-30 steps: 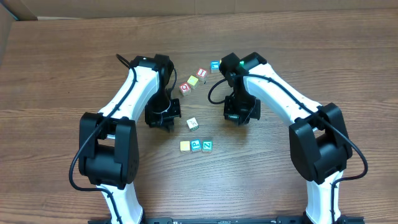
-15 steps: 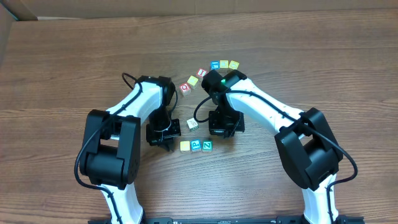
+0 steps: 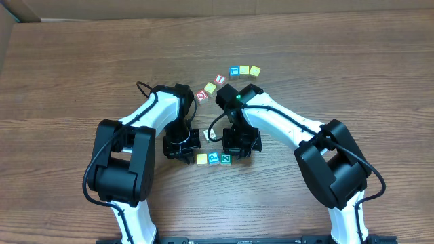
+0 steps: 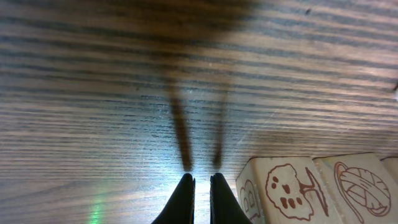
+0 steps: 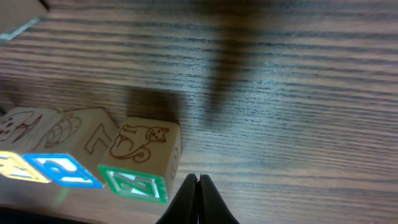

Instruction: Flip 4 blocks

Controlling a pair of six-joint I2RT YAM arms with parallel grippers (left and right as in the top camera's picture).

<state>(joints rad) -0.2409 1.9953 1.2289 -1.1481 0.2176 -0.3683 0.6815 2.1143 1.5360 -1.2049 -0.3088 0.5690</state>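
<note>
Wooden table (image 3: 68, 81), both arms folded in over its middle.

Reference: blue block (image 3: 213, 158).

Left gripper (image 4: 200, 180): fingers pressed together, nothing between them, tips low to the left of the blue block.

Right gripper (image 5: 198, 180): clenched, empty, low to its right.

Yellow block (image 3: 201, 159) sits against the blue block's left side and teal block (image 5: 134, 177) against its right. Cream block (image 3: 208, 135) lies just beyond it, partly hidden between the wrists.

Progress: no block is gripped or tilted. The faces alone don't show which have been turned, so I judge the flips largely outstanding.

Blocks: bare wood sides with line drawings, coloured letter faces up.
</note>
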